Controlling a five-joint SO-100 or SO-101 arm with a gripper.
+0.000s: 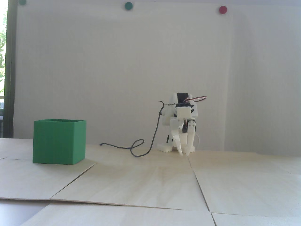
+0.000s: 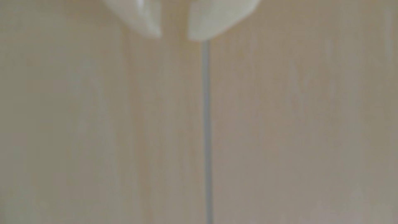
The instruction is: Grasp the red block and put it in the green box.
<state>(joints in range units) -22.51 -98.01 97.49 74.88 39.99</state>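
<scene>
- Folded low over its base at the back of the table, our white arm (image 1: 182, 117) points its gripper (image 1: 184, 154) down at a tilt, the tips just above or touching the pale wooden boards (image 1: 145, 183); which, we cannot tell.
- Seen from the wrist view, the gripper (image 2: 174, 37) shows two blurred white fingertips (image 2: 150, 25) with a narrow gap between them and nothing held; only bare wood and a grey seam (image 2: 206, 129) between boards lie beneath.
- Nowhere in either view do we find the red block. It may sit inside the green box (image 1: 58, 141) already, or lie out of frame; we cannot say which.
- In the fixed view the green box stands well apart from the gripper, off to the left and nearer the camera, upright, its open top showing only a sliver of inner wall.
- We judge that the coming move turns on a relation we cannot read: with no block in sight, its direction from the gripper and its long axis are unknown. If the block is already in the box, the task is done and the arm is at rest.
- A black cable (image 1: 141, 148) loops across the boards between box and arm, clear of the box but attached to the arm.
</scene>
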